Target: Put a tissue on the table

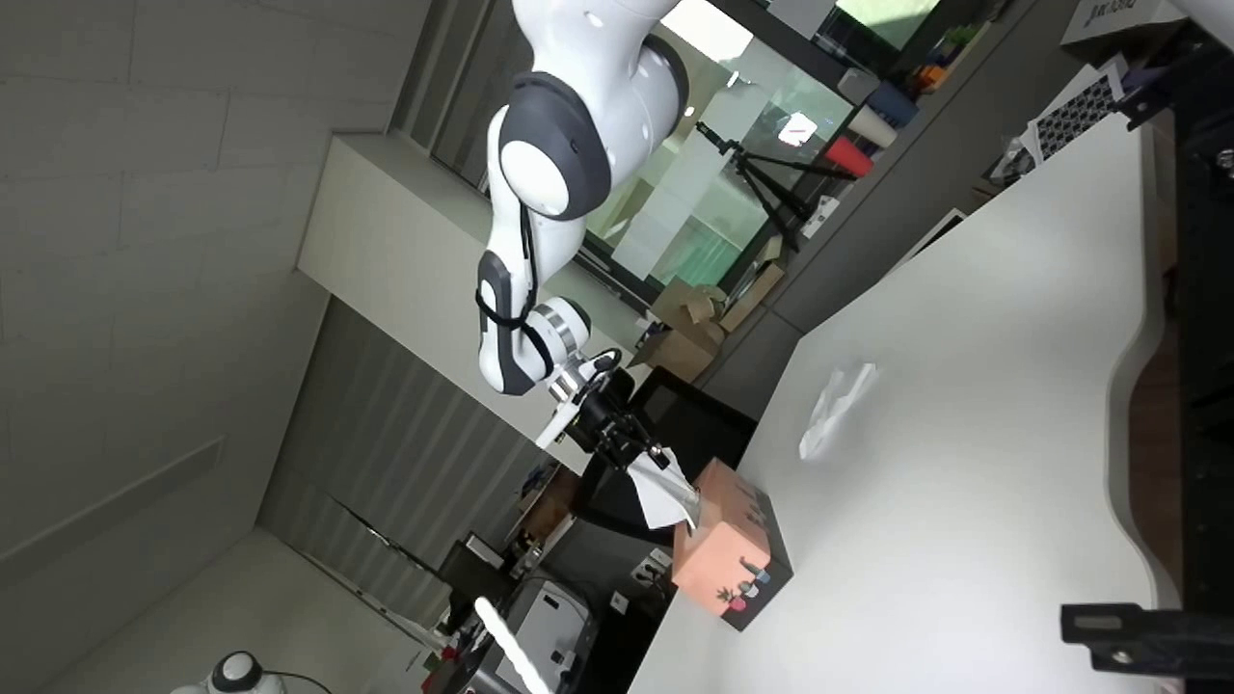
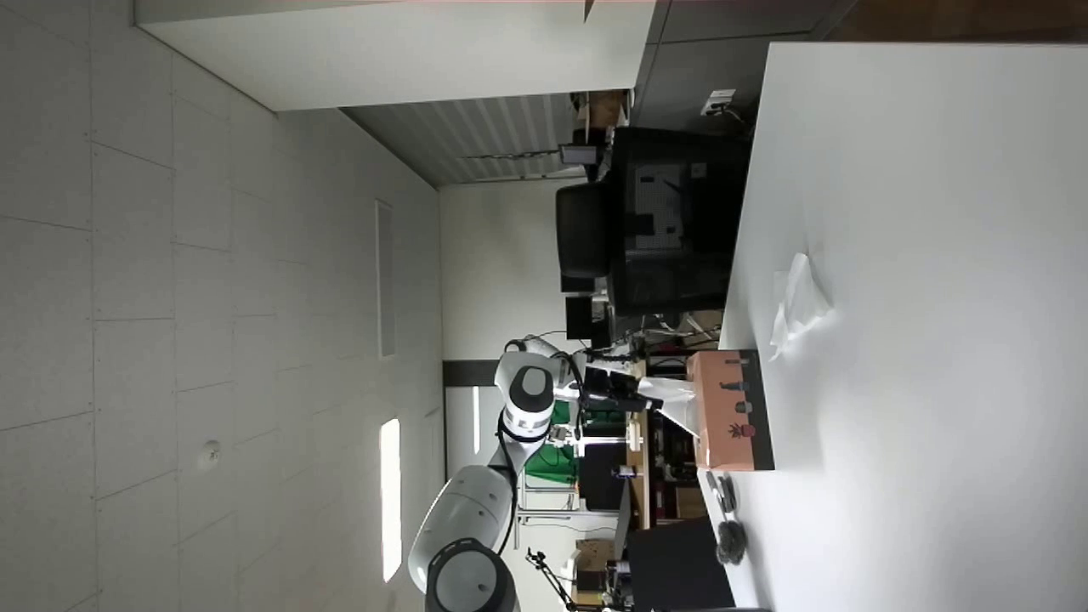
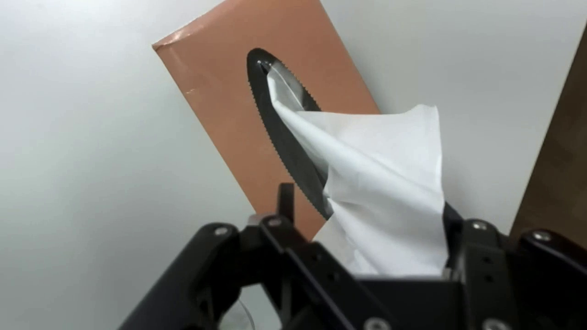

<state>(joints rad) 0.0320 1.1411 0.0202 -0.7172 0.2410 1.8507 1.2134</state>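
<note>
The table (image 2: pixel 935 297) is stretching out below the arm (image 1: pixel 540 183), and the box (image 2: pixel 733 416) is standing near one edge. Over the box the gripper (image 3: pixel 369 208) is hovering with its jaws parted, and the tissue (image 3: pixel 383 183), its lower end in the box, is rising between them. A loose tissue (image 1: pixel 831 413) is lying on the table, nearer a corner than the box is.

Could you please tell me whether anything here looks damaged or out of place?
Slightly: in the wrist view, one corner of the tissue box looks creased. A crumpled loose tissue also lies on the table, apart from the box; it looks untidy but may suit the task.
</note>
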